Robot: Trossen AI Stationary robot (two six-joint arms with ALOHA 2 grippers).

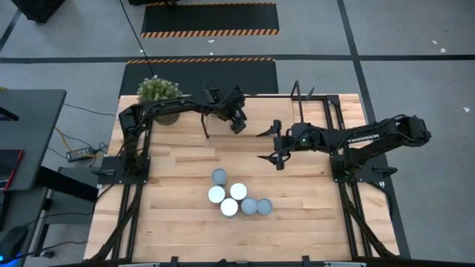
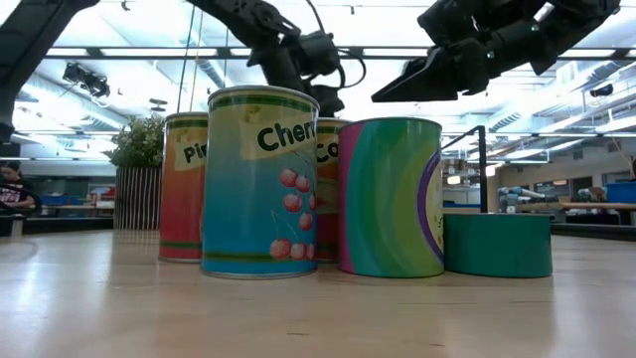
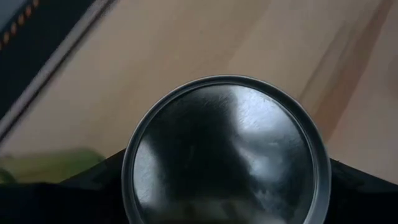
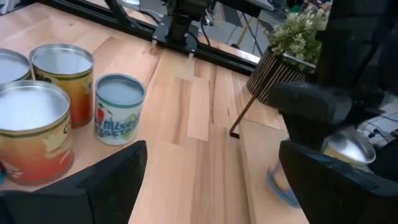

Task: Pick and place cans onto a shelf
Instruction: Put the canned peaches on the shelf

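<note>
Only the left wrist view shows the left gripper [image 1: 237,122] clamping a can [image 3: 225,152].

Six cans [image 1: 236,198] clustered on table [image 1: 178,222]; both arms raised behind

Bright ceiling strip lights [image 2: 328,55] flood the room; glare sheens a can's lid [image 3: 224,149], whose close rim looks perhaps slightly blurred.

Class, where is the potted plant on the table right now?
In the high view, the plant sits at the table's far left corner, beside the left arm's base.
</note>
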